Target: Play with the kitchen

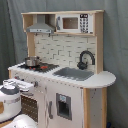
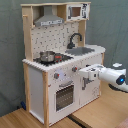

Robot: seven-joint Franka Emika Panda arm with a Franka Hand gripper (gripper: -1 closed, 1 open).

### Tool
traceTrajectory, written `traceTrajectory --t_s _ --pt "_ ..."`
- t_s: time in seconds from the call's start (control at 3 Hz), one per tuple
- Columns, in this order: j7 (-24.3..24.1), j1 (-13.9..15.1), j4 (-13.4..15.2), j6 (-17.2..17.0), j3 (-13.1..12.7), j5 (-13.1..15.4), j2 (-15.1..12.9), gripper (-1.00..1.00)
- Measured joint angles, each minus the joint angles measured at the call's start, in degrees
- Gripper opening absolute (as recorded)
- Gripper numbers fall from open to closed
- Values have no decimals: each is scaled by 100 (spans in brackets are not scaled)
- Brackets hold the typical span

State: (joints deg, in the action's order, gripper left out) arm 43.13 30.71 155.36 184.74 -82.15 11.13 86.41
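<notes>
The play kitchen (image 2: 60,60) stands just left of the gripper (image 2: 84,73) in the second exterior view, its knobbed front panel nearly touching the tip. Whether the gripper is released or clenched I cannot tell. The kitchen looks rigid, too bulky to lift; knobs (image 2: 56,76) and oven handle (image 2: 65,89) are probably the sensible grips.

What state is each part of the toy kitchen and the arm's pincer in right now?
White and light-wood toy kitchen: upright on the table.
Small metal pot: upright on the stovetop.
Black faucet: upright behind the sink.
Grey sink: nothing visible in it.
Oven door: closed.
Small microwave: door closed.
Pincer: at the cabinet front beside the oven; open or shut unclear.
</notes>
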Motion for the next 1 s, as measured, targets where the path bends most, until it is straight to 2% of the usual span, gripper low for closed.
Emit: traceTrajectory --t_s 0.33,1.0 --pt "176 406 -20 248 -286 10 0 100" --pt "148 1217 -314 1019 -293 4 -21 100"
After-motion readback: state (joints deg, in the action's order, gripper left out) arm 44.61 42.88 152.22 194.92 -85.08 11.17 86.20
